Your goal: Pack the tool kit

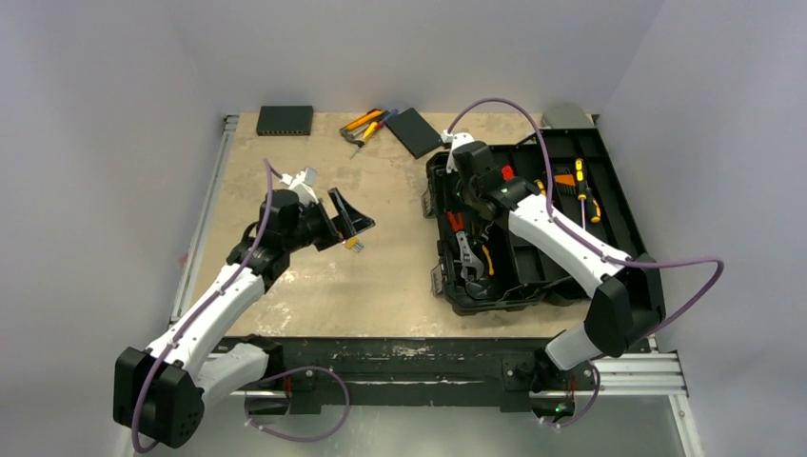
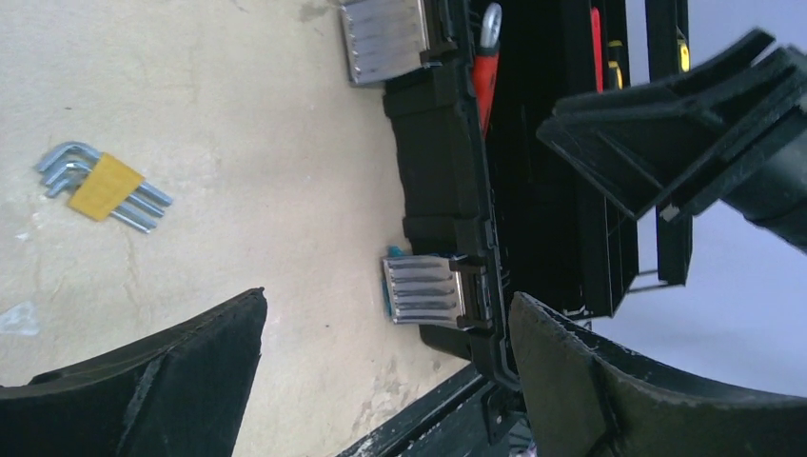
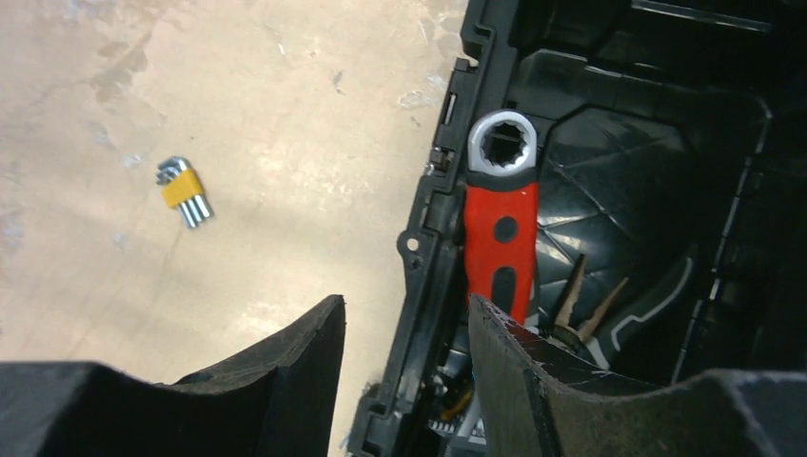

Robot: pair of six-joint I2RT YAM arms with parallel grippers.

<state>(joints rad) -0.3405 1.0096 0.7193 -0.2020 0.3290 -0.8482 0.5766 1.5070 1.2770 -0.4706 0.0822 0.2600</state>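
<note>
left hand point(image 2: 388, 303) wide, empty | right hand point(image 3: 404, 305) parted, empty, above toolbox point(image 3: 433, 205) rim | red wrench point(image 3: 501, 233) handle end hidden behind it

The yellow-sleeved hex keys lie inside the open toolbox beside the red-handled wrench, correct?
No. The hex keys lie on the table, outside the toolbox; only the red-handled wrench is inside. The right wrist view shows it.

A worn tan bench point(image 1: 314, 286) carries a flat black rectangular box point(image 1: 285, 119) at its far left corner. A dark grey flat case point(image 1: 414, 131) lies askew near the middle of the far edge. A metal rail point(image 1: 203, 214) runs along the bench's left side.
</note>
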